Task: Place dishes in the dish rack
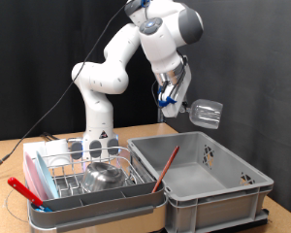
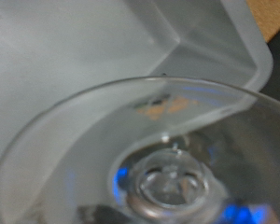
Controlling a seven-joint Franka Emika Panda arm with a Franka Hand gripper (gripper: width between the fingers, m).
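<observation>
- Wine glass (image 1: 207, 115): clear and thin-walled, held in the air above the grey plastic crate (image 1: 206, 183), towards the exterior view's right, tilted on its side. In the wrist view the wine glass's round foot arcs across the picture, close to the camera.
- Gripper (image 1: 189, 105): its fingers grasp the wine glass at one side; the fingers themselves do not show in the wrist view.
- Dish rack (image 1: 87, 175): silvery wire grid on a pale tray with a grey front trough, on the bench (image 1: 10, 160) at the exterior view's left. A shiny steel bowl (image 1: 104, 176) already sits in it, and a white cup stands behind.
- Red-handled utensil (image 1: 165, 167): leans in the rack's front trough, apart from the wine glass.
- Handling, as a judgement: smooth glass slips readily, so a steady grasp and a slow, level carry towards the wire grid suit this step; the tilt should be corrected before the wine glass meets the wires.
</observation>
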